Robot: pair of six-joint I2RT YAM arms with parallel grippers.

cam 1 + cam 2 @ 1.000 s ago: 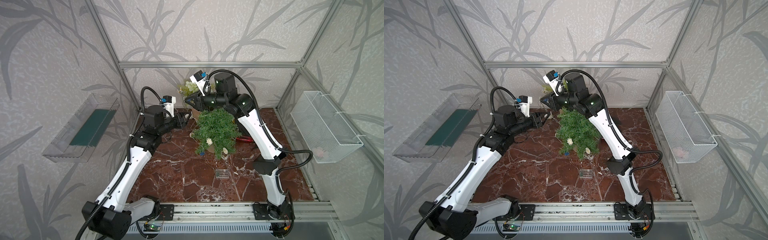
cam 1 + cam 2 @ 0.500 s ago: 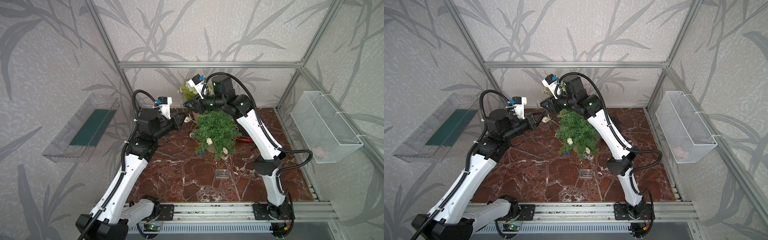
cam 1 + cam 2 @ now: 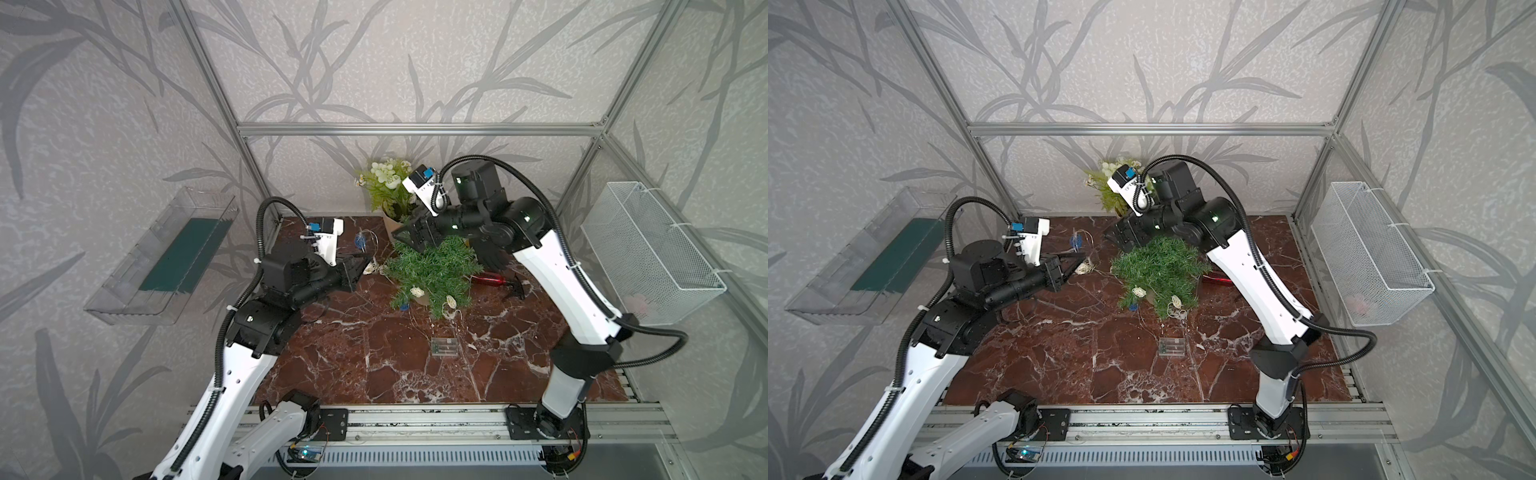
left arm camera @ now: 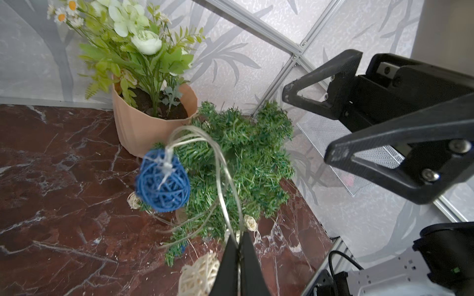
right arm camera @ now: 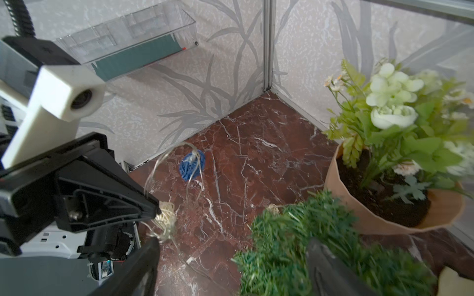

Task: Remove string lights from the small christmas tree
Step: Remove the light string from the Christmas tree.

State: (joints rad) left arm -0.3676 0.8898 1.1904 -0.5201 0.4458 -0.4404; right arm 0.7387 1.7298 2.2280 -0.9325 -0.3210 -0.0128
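The left tool (image 4: 238,253) is clenched on the wire of the string lights (image 3: 360,240), left of the small christmas tree (image 3: 432,270) located mid-frame on the table (image 3: 353,357). The right tool (image 3: 409,241) is spread wide over the tree's upper edge.

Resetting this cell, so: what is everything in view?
table: one, red marble, cell floor
small christmas tree: one, dark green, table middle
string lights: one, cream and blue, partly on tree
battery box: one, clear, table front
potted plant: one, white flowers, table back
red item: one, red, beside tree
clear tray: one, green mat, left wall
wire basket: one, white, right wall
left gripper: one, black, gripping string lights
right gripper: one, black, open over tree
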